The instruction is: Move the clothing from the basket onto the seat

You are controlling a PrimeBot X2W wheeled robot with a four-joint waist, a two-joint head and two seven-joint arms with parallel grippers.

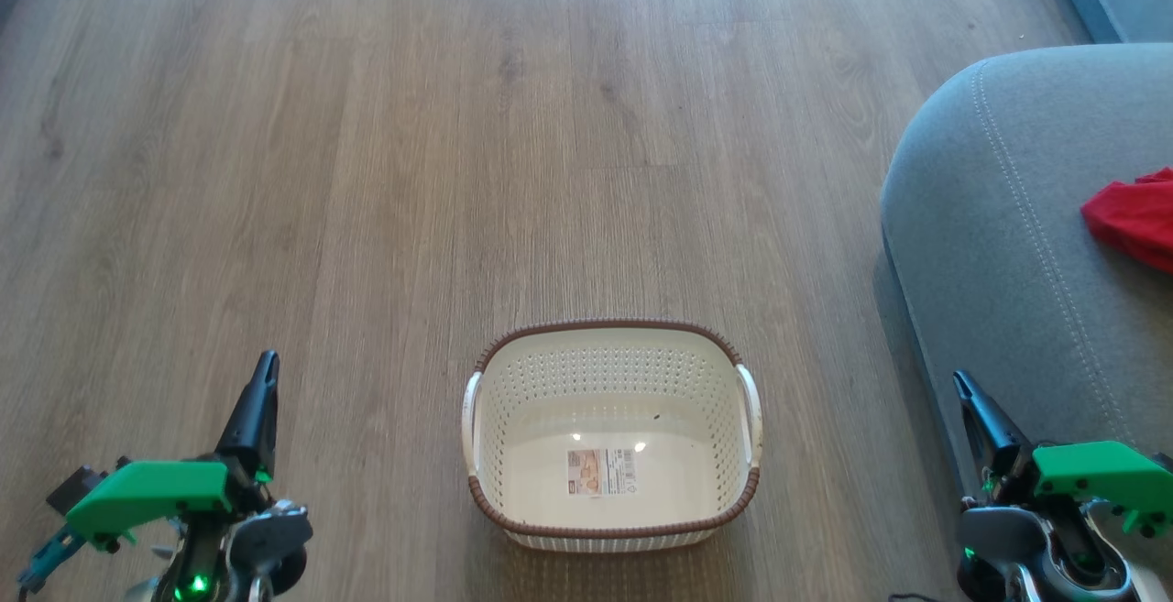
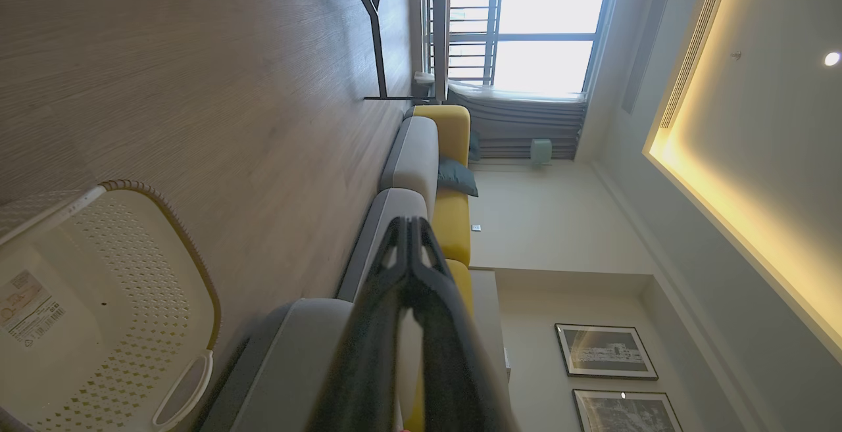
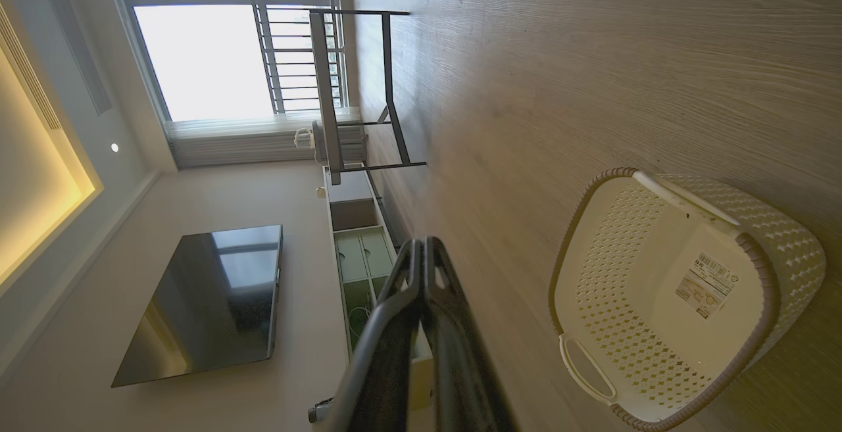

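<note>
I had my left gripper (image 1: 264, 371) and right gripper (image 1: 964, 388) both pinched together, with the basket (image 1: 609, 373) on the floor (image 1: 367, 125) between them. The clothing (image 1: 1132, 217) lay on the seat (image 1: 990, 217), back from its rounded corner.

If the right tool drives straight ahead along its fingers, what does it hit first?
Nothing near. The right tool points over bare floor, with the basket off to one side. Far ahead the line seems to end at the low cabinet, though depth is hard to judge.
</note>
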